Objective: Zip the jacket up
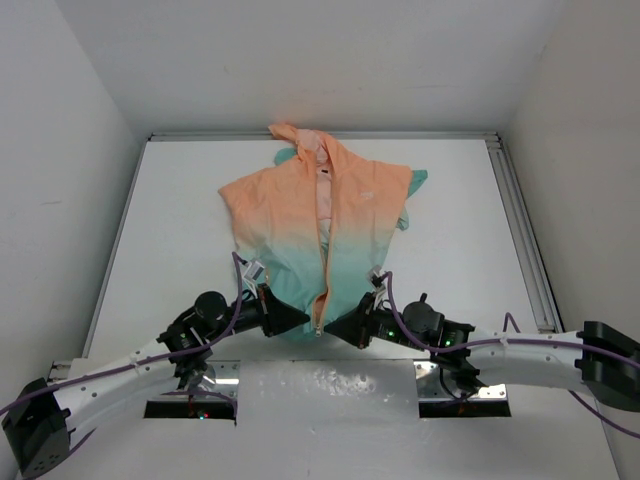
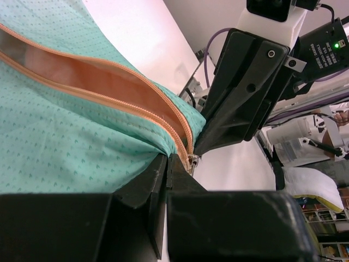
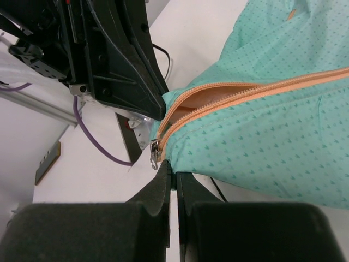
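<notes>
The jacket (image 1: 290, 215) lies spread on the white table, hood far, teal hem held up off it near me. Its orange zipper (image 1: 322, 270) is open from the slider at the hem up to the collar. My left gripper (image 1: 300, 320) is shut, pinching the teal hem (image 2: 65, 131) just left of the slider (image 2: 192, 162). My right gripper (image 1: 338, 328) is shut on the hem (image 3: 262, 136) just right of the metal slider (image 3: 155, 153), whose pull tab hangs free. The two grippers' tips nearly touch. Each shows in the other's wrist view: right gripper (image 2: 234, 103), left gripper (image 3: 125, 54).
White walls close in the table at the back and both sides. A metal rail (image 1: 520, 220) runs along the table's right edge. A shiny white plate (image 1: 330, 390) lies between the arm bases. Purple cables (image 1: 235, 300) loop over both wrists.
</notes>
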Robot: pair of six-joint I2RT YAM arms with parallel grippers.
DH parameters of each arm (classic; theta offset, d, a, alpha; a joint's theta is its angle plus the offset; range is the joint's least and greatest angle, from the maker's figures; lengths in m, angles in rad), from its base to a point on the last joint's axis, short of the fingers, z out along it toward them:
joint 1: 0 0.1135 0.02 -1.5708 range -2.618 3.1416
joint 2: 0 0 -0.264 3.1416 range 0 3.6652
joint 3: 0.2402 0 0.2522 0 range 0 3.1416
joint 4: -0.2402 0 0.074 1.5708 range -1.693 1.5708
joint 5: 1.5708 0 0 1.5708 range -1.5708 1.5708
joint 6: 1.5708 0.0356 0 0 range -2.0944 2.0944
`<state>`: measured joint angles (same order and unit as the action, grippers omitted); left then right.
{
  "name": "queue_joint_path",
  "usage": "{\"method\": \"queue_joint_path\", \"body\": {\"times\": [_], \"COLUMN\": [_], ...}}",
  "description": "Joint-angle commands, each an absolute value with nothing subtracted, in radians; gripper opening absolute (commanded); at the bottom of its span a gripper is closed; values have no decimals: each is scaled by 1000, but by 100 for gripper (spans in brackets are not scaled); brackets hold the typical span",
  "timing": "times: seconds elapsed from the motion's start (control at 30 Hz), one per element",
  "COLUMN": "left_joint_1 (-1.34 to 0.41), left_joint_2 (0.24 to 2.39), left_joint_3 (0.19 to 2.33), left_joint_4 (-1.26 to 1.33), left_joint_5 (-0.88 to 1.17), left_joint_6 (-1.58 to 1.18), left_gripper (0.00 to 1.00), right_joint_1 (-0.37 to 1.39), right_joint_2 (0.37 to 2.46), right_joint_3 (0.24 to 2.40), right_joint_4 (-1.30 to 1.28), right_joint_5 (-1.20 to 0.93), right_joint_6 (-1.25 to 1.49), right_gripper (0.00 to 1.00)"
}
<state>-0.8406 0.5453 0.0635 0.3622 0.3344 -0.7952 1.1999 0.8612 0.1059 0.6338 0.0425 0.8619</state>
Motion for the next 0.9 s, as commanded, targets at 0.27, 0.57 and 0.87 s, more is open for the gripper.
{"method": "queue_joint_path", "body": {"times": [0.27, 0.57, 0.87], "left_joint_1": [-833, -833, -838], "left_joint_2": [520, 456, 439], "left_joint_3": [48, 49, 18], "left_joint_4": [411, 357, 383], "left_joint_5": [339, 267, 238], "left_joint_6": [-810, -804, -808], "left_gripper": [0, 0, 0], "right_joint_1": [1201, 1203, 1210], "right_joint_2": [873, 871, 884], "right_joint_3": [109, 107, 118], "right_joint_4": [710, 690, 692], "right_joint_5": [49, 54, 61], "right_joint_6": [871, 882, 885], "right_gripper": [0, 0, 0]}}
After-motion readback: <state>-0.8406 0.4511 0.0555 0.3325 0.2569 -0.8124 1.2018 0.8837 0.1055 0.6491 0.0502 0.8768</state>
